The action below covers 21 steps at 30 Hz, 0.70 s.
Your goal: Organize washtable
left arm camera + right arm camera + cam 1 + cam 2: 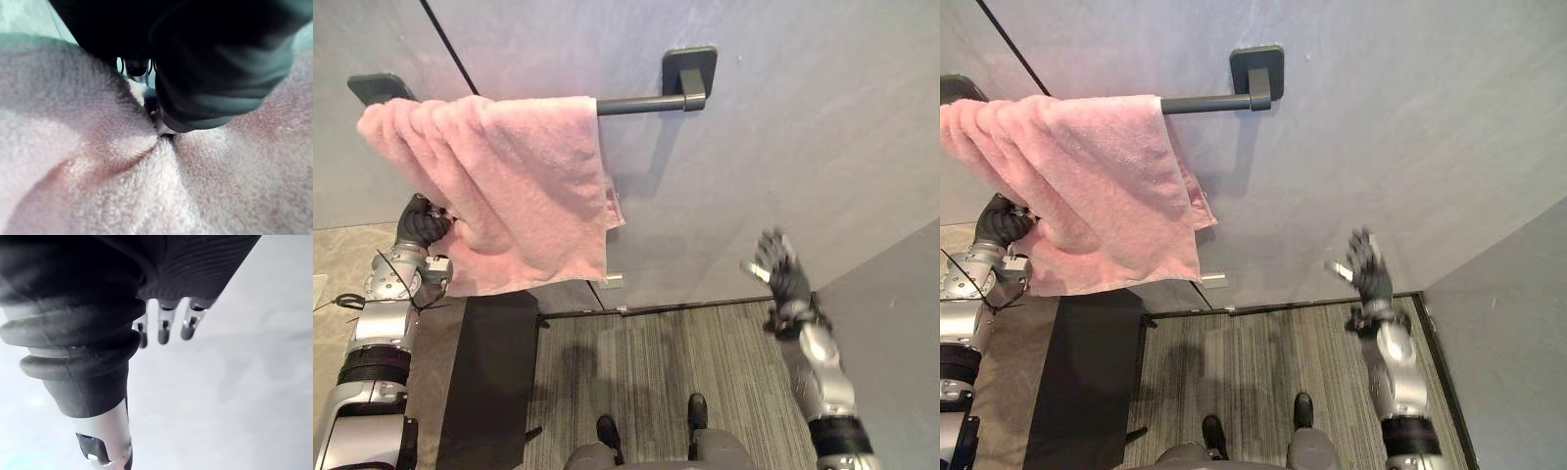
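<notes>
My left hand [422,224] against pink towel [524,186], fingers buried, grip untellable; my right hand [781,270] well right of it, spread, empty.

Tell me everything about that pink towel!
The pink towel is fluffy terry cloth, draped over a dark rail on the grey wall. It hangs crooked, bunched and creased, with a folded layer peeking out at its right edge. The left hand presses into its lower left part, where folds gather.
</notes>
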Motion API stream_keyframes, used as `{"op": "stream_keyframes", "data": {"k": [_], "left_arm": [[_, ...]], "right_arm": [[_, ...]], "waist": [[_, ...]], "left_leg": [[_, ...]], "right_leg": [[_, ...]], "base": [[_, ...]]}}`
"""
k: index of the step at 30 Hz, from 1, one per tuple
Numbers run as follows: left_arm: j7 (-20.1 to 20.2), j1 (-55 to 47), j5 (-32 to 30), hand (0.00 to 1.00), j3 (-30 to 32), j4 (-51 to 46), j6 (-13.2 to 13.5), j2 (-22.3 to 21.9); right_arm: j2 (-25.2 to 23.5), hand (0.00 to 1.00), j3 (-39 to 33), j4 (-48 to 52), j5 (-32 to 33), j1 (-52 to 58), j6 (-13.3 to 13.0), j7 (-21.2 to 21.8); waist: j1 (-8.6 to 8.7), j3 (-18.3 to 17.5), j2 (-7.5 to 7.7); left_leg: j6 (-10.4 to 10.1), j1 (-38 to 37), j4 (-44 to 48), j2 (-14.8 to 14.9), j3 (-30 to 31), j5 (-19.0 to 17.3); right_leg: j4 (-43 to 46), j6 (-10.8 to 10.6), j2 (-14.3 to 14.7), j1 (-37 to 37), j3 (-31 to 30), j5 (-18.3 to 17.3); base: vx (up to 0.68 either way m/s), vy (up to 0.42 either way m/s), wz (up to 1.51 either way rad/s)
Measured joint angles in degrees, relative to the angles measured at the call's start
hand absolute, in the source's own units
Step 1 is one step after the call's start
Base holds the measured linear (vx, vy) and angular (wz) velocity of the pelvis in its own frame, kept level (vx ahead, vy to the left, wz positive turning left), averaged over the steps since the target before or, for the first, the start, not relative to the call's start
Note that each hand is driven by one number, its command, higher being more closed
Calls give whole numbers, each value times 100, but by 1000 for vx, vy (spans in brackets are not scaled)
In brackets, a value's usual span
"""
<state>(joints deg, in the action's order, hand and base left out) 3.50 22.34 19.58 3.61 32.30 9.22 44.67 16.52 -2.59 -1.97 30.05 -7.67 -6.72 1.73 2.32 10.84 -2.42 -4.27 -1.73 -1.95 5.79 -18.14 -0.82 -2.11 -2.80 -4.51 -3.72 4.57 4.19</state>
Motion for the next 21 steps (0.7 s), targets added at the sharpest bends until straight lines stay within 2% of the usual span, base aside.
{"op": "stream_keyframes", "data": {"k": [4, 7, 10, 14, 15, 18, 20, 21], "left_arm": [[14, 204, 3, 100, -130, 0, -3, 1], [14, 258, 6, 100, -146, 4, -14, 1], [10, 361, 14, 100, -201, 7, -30, 0], [-2, 527, 21, 100, -445, 34, -43, -24], [-110, 971, 80, 100, -727, 125, -70, -326], [-128, 1016, 120, 100, -764, 149, -71, -338], [-144, 1065, 122, 100, -814, 205, -81, -379], [-182, 1173, 121, 100, -869, 291, -103, -432]], "right_arm": [[1142, 0, 596, 783, 767, -911, -77, 338], [1703, 0, 1097, 830, 1201, -1408, -81, 401], [1903, 0, 1632, 806, 1518, -1870, -8, 464], [1956, 0, 2380, 546, 1715, -2614, 79, 459], [1453, 0, 3306, -728, 1649, -3467, 301, 333], [1308, 0, 3421, -845, 1632, -3614, 341, 323], [1017, 0, 3537, -1052, 1589, -3744, 310, 302], [675, 0, 3770, -1517, 1358, -4005, 308, 275]], "waist": [[-7, 8, 23], [-15, 11, 35], [-33, 32, 72], [-111, 34, 83], [-323, 35, 84], [-328, 35, 84], [-369, 35, 85], [-372, 35, 85]], "left_leg": [[-1, 9, 10, 20, 2, 0], [-1, 47, 21, 15, 1, 1], [-1, 114, 76, 22, 6, 1], [0, 163, 110, 19, 5, 3], [10, 226, 127, 21, 64, 36], [25, 313, 124, 19, 105, 63], [26, 318, 120, 15, 115, 64], [27, 318, 121, 15, 121, 77]], "right_leg": [[-32, 32, 22, 5, -22, 57], [-152, 26, 23, 24, -68, 145], [-246, 57, 26, 23, -76, 223], [-336, 56, 23, 24, -94, 308], [-339, 61, 24, 3, -51, 318], [-340, 118, 21, -59, -29, 368], [-340, 118, 17, -56, -27, 371], [-340, 115, 17, -56, -24, 374]], "base": [[0, 0, 0], [0, 0, 0], [-39, -15, 0], [-62, -26, 1], [-101, -47, 14], [-50, -17, 10], [0, 0, 0], [-34, -9, 3]]}}
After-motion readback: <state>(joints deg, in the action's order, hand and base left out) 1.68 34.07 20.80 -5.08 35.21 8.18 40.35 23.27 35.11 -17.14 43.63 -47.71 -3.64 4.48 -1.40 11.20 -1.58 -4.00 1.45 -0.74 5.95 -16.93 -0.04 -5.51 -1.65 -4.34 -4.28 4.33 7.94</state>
